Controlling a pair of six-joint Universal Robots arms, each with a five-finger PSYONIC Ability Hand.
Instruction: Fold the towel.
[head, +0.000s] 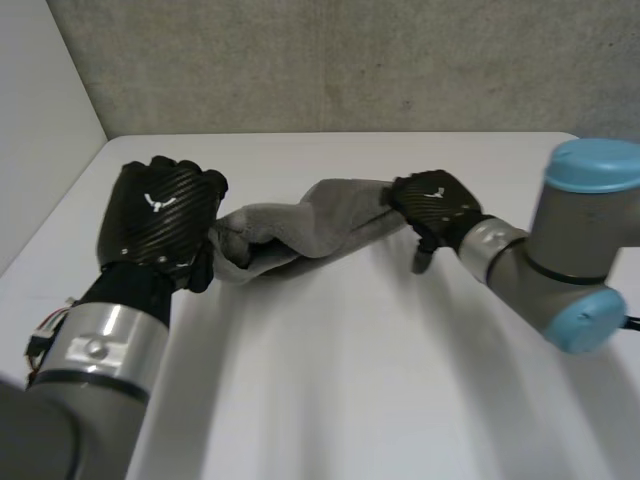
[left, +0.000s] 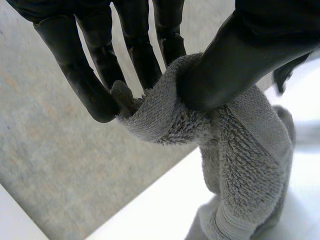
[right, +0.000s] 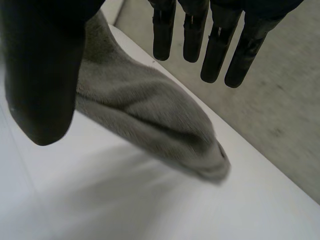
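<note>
Head view: twisted, fluffy grey towel (head: 300, 228)

Left hand (head: 160, 215), right hand (head: 437, 203): pinch grips.

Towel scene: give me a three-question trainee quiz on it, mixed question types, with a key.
1. True or false: the left hand pinches the towel between thumb and fingers.
2. The towel is: A) spread out flat; B) bunched, reaching from the left hand to the right hand; C) folded into a neat square.
3. What colour is the table beneath the towel?
Key: 1 true; 2 B; 3 white.
</note>
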